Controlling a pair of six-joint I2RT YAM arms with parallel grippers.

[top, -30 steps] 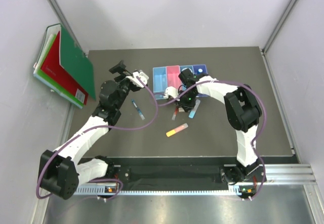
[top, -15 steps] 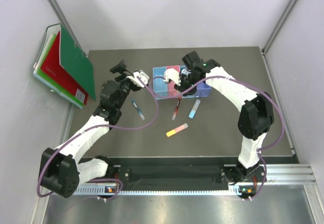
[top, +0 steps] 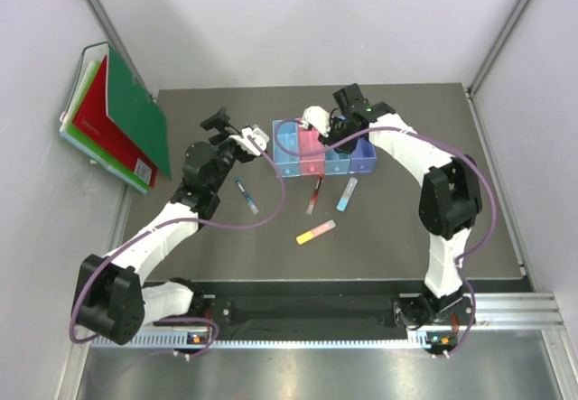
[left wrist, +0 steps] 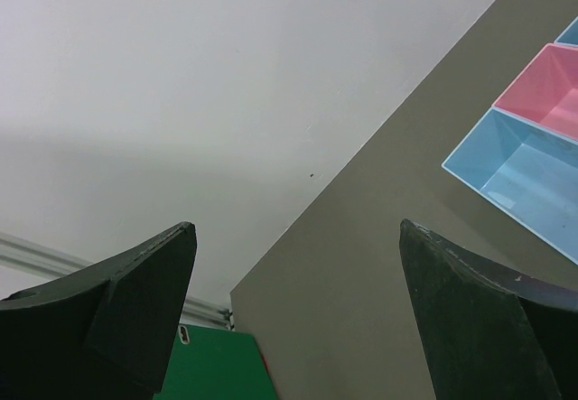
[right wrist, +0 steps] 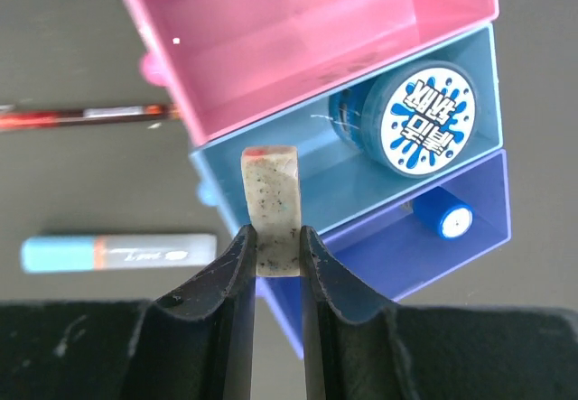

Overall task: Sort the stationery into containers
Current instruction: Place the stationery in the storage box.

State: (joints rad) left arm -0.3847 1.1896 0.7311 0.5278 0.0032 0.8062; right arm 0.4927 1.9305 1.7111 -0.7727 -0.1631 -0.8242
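**ITEM:** beige eraser [right wrist: 270, 192], speckled block, held aloft over the bin row, not in any bin. Long axis runs along the fingers; upper half sticks out past the tips.

**HELD BY:** right gripper [right wrist: 274, 242], pressed together on the eraser's lower half, both pads touching it.

**REL. TO BINS:** in the wrist view the eraser lines up w/ the blue bin [right wrist: 352, 183], at the end away from the round blue tin [right wrist: 420, 116], just beside the pink bin [right wrist: 298, 30] wall. Top view puts the gripper over the blue bin too. Which bin lies straight beneath: prob. the blue one. Prob. needs centring over one bin before letting go.

**ADJ.:** violet-blue bin [right wrist: 397, 265] holds a blue bottle [right wrist: 447, 219].

**LOOSE ON TABLE [top: 406, 228]:** light-blue stick [right wrist: 117, 251], red-black pen [right wrist: 86, 113], yellow-pink stick [top: 316, 231], blue pen [top: 246, 195].

**OTHER ARM:** left gripper [left wrist: 298, 228] spread wide, empty, beside the light-blue bin [left wrist: 524, 174], apart from the eraser. Right arm nearer.
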